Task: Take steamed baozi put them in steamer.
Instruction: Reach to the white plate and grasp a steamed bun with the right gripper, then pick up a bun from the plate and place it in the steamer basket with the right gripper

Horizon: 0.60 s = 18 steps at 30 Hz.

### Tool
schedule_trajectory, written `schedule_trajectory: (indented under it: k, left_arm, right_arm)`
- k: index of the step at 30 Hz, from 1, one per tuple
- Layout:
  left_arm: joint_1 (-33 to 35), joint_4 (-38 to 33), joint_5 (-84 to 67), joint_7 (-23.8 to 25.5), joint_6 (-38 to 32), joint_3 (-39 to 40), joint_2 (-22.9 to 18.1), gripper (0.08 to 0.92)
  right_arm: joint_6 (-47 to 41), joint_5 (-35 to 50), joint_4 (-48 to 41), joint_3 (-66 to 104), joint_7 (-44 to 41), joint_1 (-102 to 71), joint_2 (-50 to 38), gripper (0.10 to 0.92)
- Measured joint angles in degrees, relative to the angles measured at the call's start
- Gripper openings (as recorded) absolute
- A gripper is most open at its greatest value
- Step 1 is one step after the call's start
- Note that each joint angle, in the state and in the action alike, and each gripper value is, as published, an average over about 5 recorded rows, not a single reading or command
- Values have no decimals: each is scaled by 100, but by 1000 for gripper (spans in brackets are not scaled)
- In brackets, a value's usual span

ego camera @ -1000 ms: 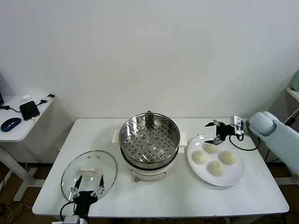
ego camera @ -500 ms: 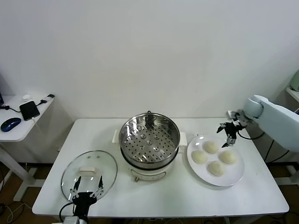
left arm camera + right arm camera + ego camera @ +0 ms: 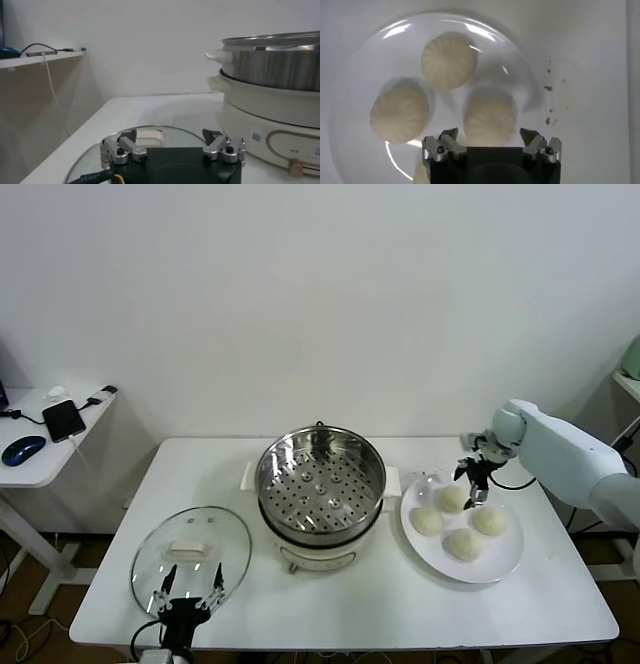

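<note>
Steamed baozi, four small cream-white domed dough buns (image 3: 458, 521), are seen at the right of the head view on a flat white round plate (image 3: 503, 561), none lifted yet. Over them the right gripper (image 3: 473, 481) has been turned slightly from a steeply downward pose near the plate's far rim to one pointing almost straight down, its jaws spread wide and empty above the bun nearest the wall (image 3: 489, 121). A descent for the first pick is judged to be near. Left of the plate, the round shiny steel steamer (image 3: 321, 485) is shown open, its perforated tray bare. At lower left, the left gripper (image 3: 187, 596) is parked, spread, over the round glass lid (image 3: 190, 552).
</note>
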Motion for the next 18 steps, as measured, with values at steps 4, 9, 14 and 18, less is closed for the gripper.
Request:
schedule_trajectory:
  k: [4, 9, 14, 18]
  left_arm:
    - [-8, 18, 6, -4, -11, 2, 0, 823]
    - [-5, 33, 13, -16, -28, 3, 5, 823]
    - [34, -6, 43, -14, -34, 28, -1, 823]
    - [65, -60, 61, -12, -37, 54, -23, 823]
  right_arm:
    - [0, -22, -110, 56, 45, -47, 103, 808]
    - [-19, -50, -140, 69, 45, -55, 136, 730]
    - [-60, -41, -59, 4, 24, 0, 84, 687]
    - [-71, 16, 121, -98, 11, 126, -6, 678]
